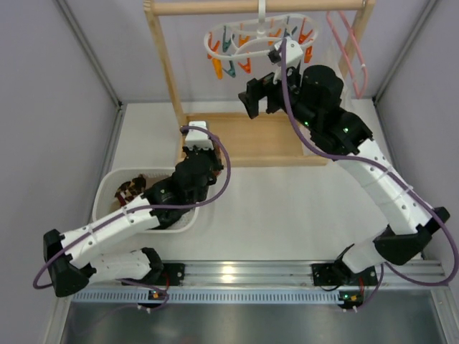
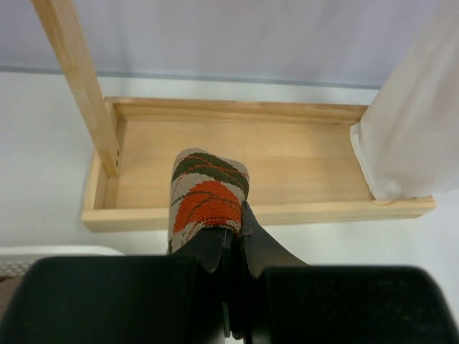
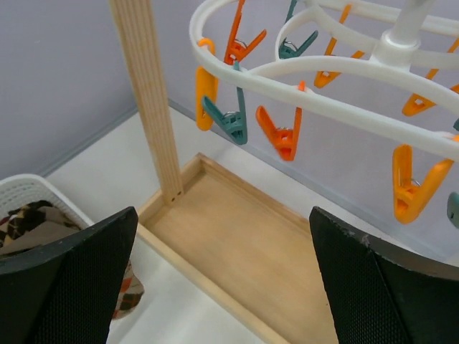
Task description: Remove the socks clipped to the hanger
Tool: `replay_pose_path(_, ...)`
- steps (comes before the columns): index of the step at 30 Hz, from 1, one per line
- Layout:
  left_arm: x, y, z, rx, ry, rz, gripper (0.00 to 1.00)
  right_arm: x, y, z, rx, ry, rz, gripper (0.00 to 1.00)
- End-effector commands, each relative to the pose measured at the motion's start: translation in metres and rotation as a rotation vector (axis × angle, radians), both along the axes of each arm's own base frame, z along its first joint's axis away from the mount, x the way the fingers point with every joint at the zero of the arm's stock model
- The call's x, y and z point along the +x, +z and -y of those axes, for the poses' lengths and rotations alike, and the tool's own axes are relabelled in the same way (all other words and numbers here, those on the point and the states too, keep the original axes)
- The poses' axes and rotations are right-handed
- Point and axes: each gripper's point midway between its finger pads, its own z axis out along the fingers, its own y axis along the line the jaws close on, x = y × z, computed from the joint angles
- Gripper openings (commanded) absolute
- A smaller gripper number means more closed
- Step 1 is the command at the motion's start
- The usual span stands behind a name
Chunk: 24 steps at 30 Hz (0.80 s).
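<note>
Left gripper (image 2: 231, 240): clamped on one sock (image 2: 208, 193), likely bound for basket (image 1: 106, 192), centre-left.
Right gripper (image 3: 222, 276): spread apart below hanger (image 3: 323, 72); pegs (image 3: 283, 136) seemingly bare.

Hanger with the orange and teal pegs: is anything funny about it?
Nothing stands out. The white plastic oval ring hanger hangs from the wooden rail; its orange and teal pegs in view grip nothing.

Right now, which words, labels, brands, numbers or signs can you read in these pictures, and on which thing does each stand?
None: no readable text in any view.
The hanger, the sock, the basket and the wooden tray carry no lettering.
The green lights on the right arm are plain dots, not signs.
</note>
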Motion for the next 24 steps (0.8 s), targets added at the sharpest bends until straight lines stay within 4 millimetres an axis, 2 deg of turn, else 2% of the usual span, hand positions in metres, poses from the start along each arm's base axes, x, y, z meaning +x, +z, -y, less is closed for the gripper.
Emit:
replay_pose_path(1,-0.023,-0.010,-0.020,-0.014,-0.021,-0.089,0.00,-0.046,0.004,0.009,0.047,0.096,-0.033,1.00)
replay_pose_path(2,-0.027,-0.011,-0.024,-0.033,-0.016,-0.103,0.00,-0.064,0.014,0.015,0.077,0.139,-0.020,0.99)
replay_pose_path(5,-0.041,-0.012,-0.048,-0.050,0.020,-0.142,0.00,-0.091,0.002,0.030,0.120,0.163,-0.051,0.99)
replay_pose_path(6,-0.047,-0.014,-0.059,-0.040,0.029,-0.157,0.00,-0.093,-0.024,0.031,0.097,0.161,-0.093,0.99)
replay_pose_path(7,-0.049,-0.015,-0.064,-0.056,0.042,-0.163,0.00,-0.105,-0.015,0.043,0.139,0.158,-0.066,0.99)
replay_pose_path(8,-0.052,-0.016,-0.069,-0.061,0.050,-0.170,0.00,-0.110,-0.023,0.048,0.141,0.156,-0.073,0.99)
replay_pose_path(9,-0.055,-0.016,-0.075,-0.075,0.053,-0.175,0.00,-0.111,-0.049,0.049,0.120,0.151,-0.110,0.99)
replay_pose_path(10,-0.056,-0.019,-0.082,-0.086,0.069,-0.192,0.00,-0.120,-0.047,0.058,0.146,0.143,-0.101,0.99)
replay_pose_path(11,-0.059,-0.023,-0.081,-0.093,0.046,-0.214,0.00,-0.122,-0.055,0.062,0.148,0.136,-0.113,0.99)
replay_pose_path(12,-0.060,-0.023,-0.083,-0.108,0.041,-0.221,0.00,-0.124,-0.077,0.062,0.130,0.130,-0.150,1.00)
replay_pose_path(14,-0.060,-0.029,-0.090,-0.126,0.044,-0.253,0.00,-0.133,-0.083,0.071,0.157,0.125,-0.160,0.99)
replay_pose_path(15,-0.060,-0.033,-0.093,-0.130,0.047,-0.264,0.00,-0.135,-0.098,0.071,0.150,0.123,-0.186,0.99)
replay_pose_path(17,-0.056,-0.040,-0.111,-0.138,0.109,-0.284,0.00,-0.143,-0.101,0.078,0.180,0.123,-0.191,1.00)
replay_pose_path(18,-0.055,-0.047,-0.114,-0.137,0.112,-0.302,0.00,-0.144,-0.115,0.078,0.172,0.119,-0.215,0.99)
replay_pose_path(19,-0.050,-0.051,-0.126,-0.145,0.155,-0.309,0.00,-0.149,-0.114,0.082,0.189,0.122,-0.213,0.99)
replay_pose_path(21,-0.045,-0.061,-0.131,-0.148,0.164,-0.345,0.00,-0.153,-0.125,0.085,0.192,0.119,-0.229,1.00)
replay_pose_path(22,-0.041,-0.069,-0.140,-0.147,0.202,-0.359,0.00,-0.158,-0.123,0.089,0.206,0.121,-0.224,0.99)
replay_pose_path(24,-0.038,-0.080,-0.142,-0.145,0.219,-0.389,0.00,-0.162,-0.132,0.093,0.205,0.117,-0.235,1.00)
